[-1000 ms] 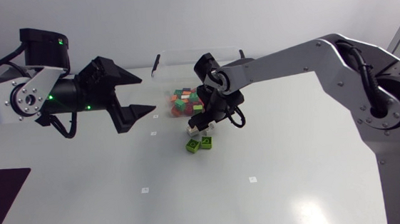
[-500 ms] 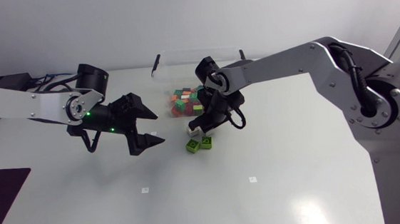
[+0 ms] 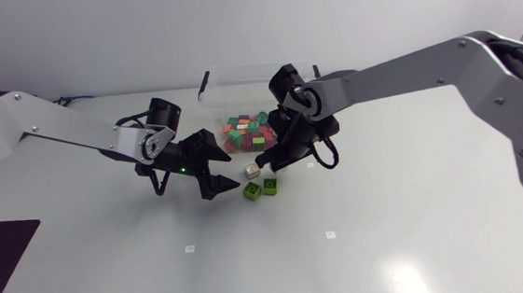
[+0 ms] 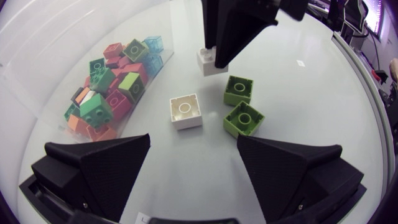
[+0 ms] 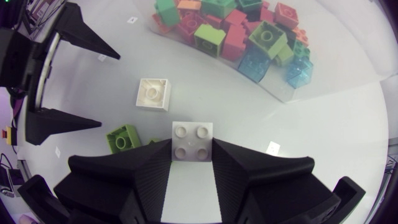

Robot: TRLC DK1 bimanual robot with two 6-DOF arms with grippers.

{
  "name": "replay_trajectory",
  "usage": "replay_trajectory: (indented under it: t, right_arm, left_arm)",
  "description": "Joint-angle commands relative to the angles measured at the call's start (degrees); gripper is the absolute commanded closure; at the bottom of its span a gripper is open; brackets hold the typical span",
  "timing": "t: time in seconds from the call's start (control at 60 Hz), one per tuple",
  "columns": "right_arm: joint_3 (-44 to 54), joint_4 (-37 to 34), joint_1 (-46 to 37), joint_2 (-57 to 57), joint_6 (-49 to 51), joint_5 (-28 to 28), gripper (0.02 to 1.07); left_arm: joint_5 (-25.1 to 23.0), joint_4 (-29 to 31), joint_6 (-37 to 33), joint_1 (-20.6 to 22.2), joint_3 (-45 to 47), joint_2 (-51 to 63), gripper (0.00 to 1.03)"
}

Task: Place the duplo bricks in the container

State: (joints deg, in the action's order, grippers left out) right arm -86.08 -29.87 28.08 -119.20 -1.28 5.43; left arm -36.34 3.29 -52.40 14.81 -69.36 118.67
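Note:
A clear container [image 3: 256, 77] at the back middle holds several coloured duplo bricks [image 3: 244, 131]. In front of it on the table lie a white brick [image 3: 251, 169] and two green bricks [image 3: 251, 190] [image 3: 269, 185]. My right gripper [image 3: 268, 162] hangs just above them, shut on a second white brick [image 5: 192, 142], studs outward; the left wrist view shows that brick [image 4: 210, 61] in the black fingers. My left gripper [image 3: 211, 176] is open, low over the table, its fingers [image 4: 99, 165] pointing at the loose white brick [image 4: 186, 111] and both green ones [image 4: 239, 89] [image 4: 243, 119].
The two grippers are close, about a brick's width apart across the loose bricks. The container's clear wall [image 4: 135, 107] curves just beside the left gripper's line. The left gripper's open fingers [image 5: 59, 121] show in the right wrist view beside the loose white brick [image 5: 153, 94].
My left arm has swung in and down from the left to the loose bricks, gripper still open. My right gripper has shut on the white brick and shifted slightly right.

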Motion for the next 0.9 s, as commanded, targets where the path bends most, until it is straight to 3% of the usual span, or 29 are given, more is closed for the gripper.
replay_trajectory:
  t: [0.0, 0.3, 0.717, 0.883]
  right_arm:
    - [3.03, 0.78, -0.48, 4.06, 0.14, 0.72, 0.77]
    - [7.86, 3.06, -1.27, 12.59, -0.92, 2.65, 0.77]
    - [6.98, 6.93, -4.08, 20.41, -3.73, 4.94, 0.77]
    - [6.1, 10.71, -4.78, 20.67, -5.23, 4.85, 0.77]
  left_arm:
    - [-1.63, -1.0, 3.01, -0.04, -3.06, 4.02, 0.07]
    - [-4.44, -1.0, 6.61, 0.05, -7.98, 9.21, 0.08]
    - [-6.2, -1.0, 9.51, 2.33, -12.02, 12.46, 0.12]
    - [-6.29, -1.0, 10.39, 3.03, -12.38, 13.34, 0.31]
